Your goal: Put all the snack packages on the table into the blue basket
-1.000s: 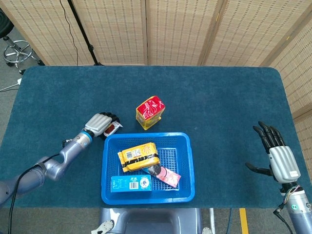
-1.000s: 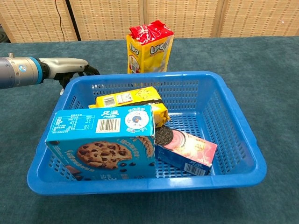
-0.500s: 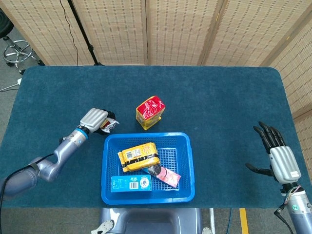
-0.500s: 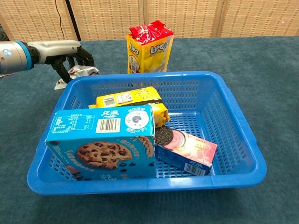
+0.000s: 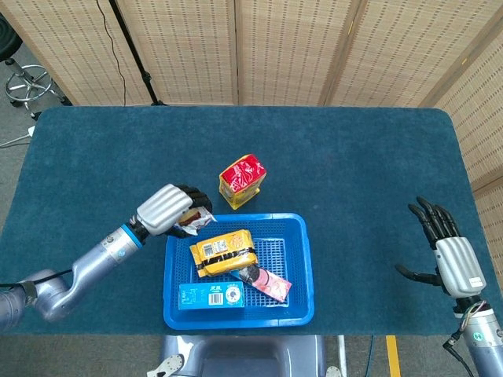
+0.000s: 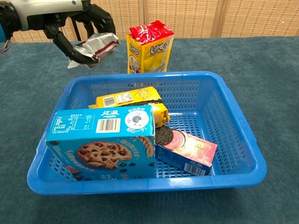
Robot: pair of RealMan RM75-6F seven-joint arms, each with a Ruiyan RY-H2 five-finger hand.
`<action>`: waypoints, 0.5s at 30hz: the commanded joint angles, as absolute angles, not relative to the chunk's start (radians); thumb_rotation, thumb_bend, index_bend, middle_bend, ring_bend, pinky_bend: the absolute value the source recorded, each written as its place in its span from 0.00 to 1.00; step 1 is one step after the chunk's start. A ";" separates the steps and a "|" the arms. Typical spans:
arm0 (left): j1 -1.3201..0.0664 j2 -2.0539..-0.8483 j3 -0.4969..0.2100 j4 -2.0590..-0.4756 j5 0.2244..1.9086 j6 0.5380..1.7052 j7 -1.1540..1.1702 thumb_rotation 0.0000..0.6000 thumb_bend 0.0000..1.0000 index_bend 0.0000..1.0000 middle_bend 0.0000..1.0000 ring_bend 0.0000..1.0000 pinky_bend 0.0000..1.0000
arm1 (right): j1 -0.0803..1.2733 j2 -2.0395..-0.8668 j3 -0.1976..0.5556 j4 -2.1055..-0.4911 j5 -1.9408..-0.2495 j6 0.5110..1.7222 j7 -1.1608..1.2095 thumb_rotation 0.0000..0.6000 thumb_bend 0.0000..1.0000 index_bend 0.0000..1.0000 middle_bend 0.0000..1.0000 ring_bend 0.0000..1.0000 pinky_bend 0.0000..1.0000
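Observation:
My left hand (image 5: 167,208) (image 6: 70,23) grips a small silver and red snack packet (image 6: 96,46) (image 5: 194,221), lifted above the far left corner of the blue basket (image 5: 302,267) (image 6: 243,135). Inside the basket lie a blue cookie box (image 6: 105,140) (image 5: 211,297), a yellow packet (image 5: 224,251) (image 6: 133,100) and a pink box (image 5: 271,284) (image 6: 189,151). A yellow and red Lipo pack (image 5: 241,180) (image 6: 149,46) stands upright on the table just behind the basket. My right hand (image 5: 448,243) hovers open at the table's right edge, holding nothing.
The dark teal table (image 5: 354,173) stretches wide around the basket. Wicker screens (image 5: 283,47) close off the back. A stool (image 5: 27,82) stands off the table at the far left.
My left hand has lifted the silver packet off the table and carried it right, up over the basket's far left corner. The right hand has stayed put.

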State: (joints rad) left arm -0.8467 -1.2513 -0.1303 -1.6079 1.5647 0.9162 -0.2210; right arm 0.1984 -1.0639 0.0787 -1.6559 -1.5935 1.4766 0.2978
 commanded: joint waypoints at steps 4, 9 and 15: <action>-0.893 -1.287 -0.113 -1.669 1.519 0.819 -0.126 1.00 0.28 0.25 0.19 0.16 0.23 | 0.197 -1.060 0.080 -1.651 -1.588 1.476 0.310 1.00 0.00 0.00 0.00 0.00 0.03; -0.922 -1.246 -0.114 -1.730 1.406 0.719 -0.026 1.00 0.02 0.00 0.00 0.00 0.00 | 0.197 -1.057 0.082 -1.643 -1.580 1.471 0.320 1.00 0.00 0.00 0.00 0.00 0.03; -0.862 -1.180 -0.144 -1.823 1.415 0.847 -0.065 1.00 0.01 0.00 0.00 0.00 0.00 | 0.208 -1.049 0.095 -1.625 -1.561 1.452 0.356 1.00 0.00 0.00 0.00 0.00 0.03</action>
